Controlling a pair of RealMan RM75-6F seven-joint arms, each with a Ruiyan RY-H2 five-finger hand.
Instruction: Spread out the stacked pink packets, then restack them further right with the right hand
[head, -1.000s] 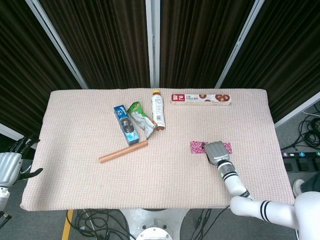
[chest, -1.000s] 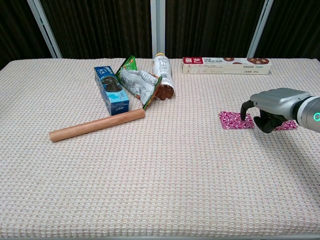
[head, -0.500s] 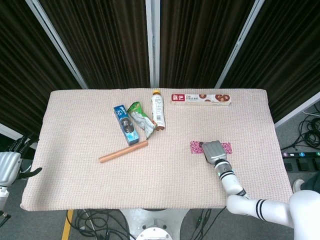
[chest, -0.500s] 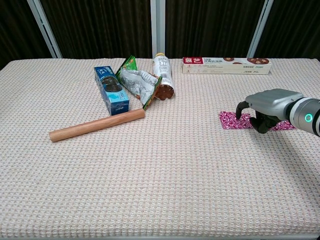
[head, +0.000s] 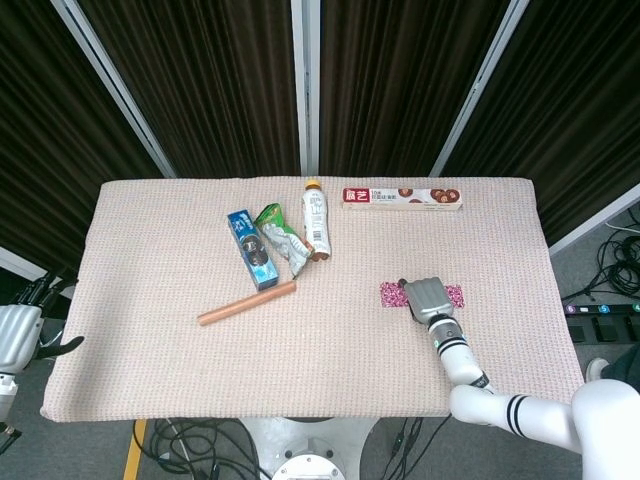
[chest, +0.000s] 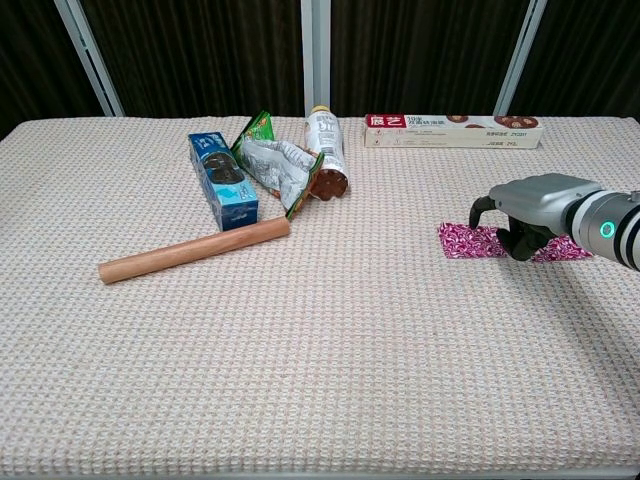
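Note:
The pink packets lie flat on the table, right of centre; one patterned end (head: 391, 295) (chest: 461, 241) shows left of my right hand and another end (head: 456, 296) (chest: 571, 250) shows to its right. My right hand (head: 426, 297) (chest: 521, 218) sits over the middle of them, palm down, fingers curled downward with the tips at the packets and the thumb arched apart on the left. Nothing is lifted off the cloth. The part of the packets under the hand is hidden. My left hand (head: 17, 335) hangs off the table's left edge, fingers spread, holding nothing.
At the back stand a long biscuit box (head: 402, 198) (chest: 453, 130), a lying bottle (head: 316, 220) (chest: 326, 150), a green snack bag (head: 281, 238) (chest: 278, 163) and a blue box (head: 251, 249) (chest: 222, 180). A wooden rolling pin (head: 247, 302) (chest: 194, 250) lies left of centre.
My right hand has shifted slightly toward the table's far side and left, settling over the middle of the pink packets. The packets and the left hand have not visibly moved.

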